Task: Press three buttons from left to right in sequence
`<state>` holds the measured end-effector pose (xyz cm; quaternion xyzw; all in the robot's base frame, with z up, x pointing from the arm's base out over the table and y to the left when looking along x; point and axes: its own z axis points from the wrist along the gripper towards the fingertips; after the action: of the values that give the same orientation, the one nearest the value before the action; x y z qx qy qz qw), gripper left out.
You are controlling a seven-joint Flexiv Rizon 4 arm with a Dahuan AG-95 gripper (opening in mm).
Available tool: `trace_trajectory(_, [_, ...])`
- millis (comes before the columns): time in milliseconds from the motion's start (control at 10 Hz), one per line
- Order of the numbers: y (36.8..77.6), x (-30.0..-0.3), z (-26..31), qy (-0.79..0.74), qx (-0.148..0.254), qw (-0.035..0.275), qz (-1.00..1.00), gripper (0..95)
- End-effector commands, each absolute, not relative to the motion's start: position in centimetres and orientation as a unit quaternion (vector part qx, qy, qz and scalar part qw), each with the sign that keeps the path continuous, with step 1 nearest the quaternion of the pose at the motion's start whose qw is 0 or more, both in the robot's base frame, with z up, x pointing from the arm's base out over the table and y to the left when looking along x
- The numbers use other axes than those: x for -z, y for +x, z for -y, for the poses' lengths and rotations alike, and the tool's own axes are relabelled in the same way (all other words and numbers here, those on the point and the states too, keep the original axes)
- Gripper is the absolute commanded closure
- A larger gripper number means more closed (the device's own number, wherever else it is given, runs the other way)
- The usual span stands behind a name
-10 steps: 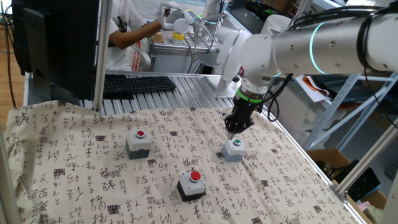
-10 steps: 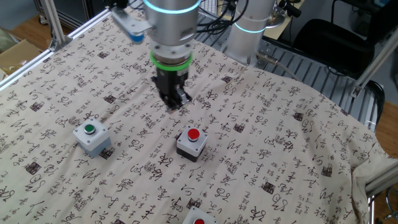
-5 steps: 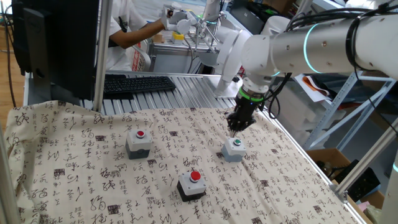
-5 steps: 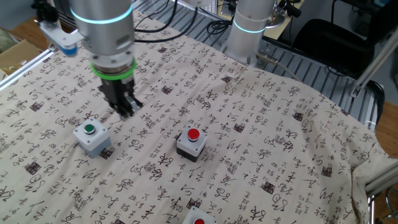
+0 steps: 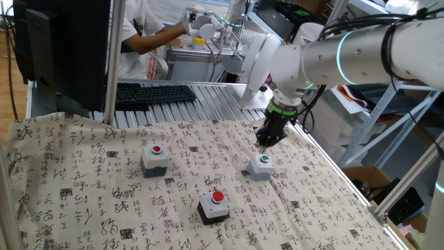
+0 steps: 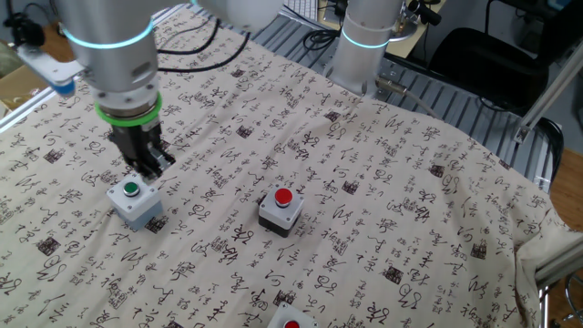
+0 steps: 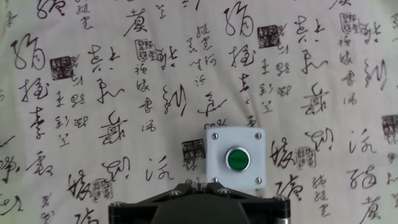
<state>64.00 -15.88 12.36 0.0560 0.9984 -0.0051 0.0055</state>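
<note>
Three button boxes sit on the calligraphy-print cloth. The grey box with a small red button (image 5: 155, 158) is at the left. The black-and-white box with a red dome (image 5: 215, 205) is front centre and also shows in the other fixed view (image 6: 280, 210). The light grey box with a green button (image 5: 261, 165) is at the right and also shows in the other fixed view (image 6: 134, 200). My gripper (image 5: 266, 143) hangs a little above that box's far edge (image 6: 151, 169). In the hand view the green-button box (image 7: 235, 160) lies just right of my shut fingertips (image 7: 200, 182).
The cloth (image 5: 83, 201) covers the table up to a metal slatted edge (image 5: 208, 97) at the back. A keyboard (image 5: 154, 92) and a person's arm (image 5: 149, 36) are behind it. A vertical metal post (image 5: 112, 62) stands at the back left.
My gripper has moved from over the middle of the cloth across to the green-button box and now hangs just above it. The boxes have not moved.
</note>
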Motion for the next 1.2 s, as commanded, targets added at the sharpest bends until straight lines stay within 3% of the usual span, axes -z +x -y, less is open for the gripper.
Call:
trace_trajectory(100, [63.69, -12.06, 16.08, 0.057, 0.002, 0.011, -0.998, 95.0])
trace_trajectory(1200, [63.82, -11.69, 15.97, 0.05, -0.005, 0.0, -0.999, 95.0])
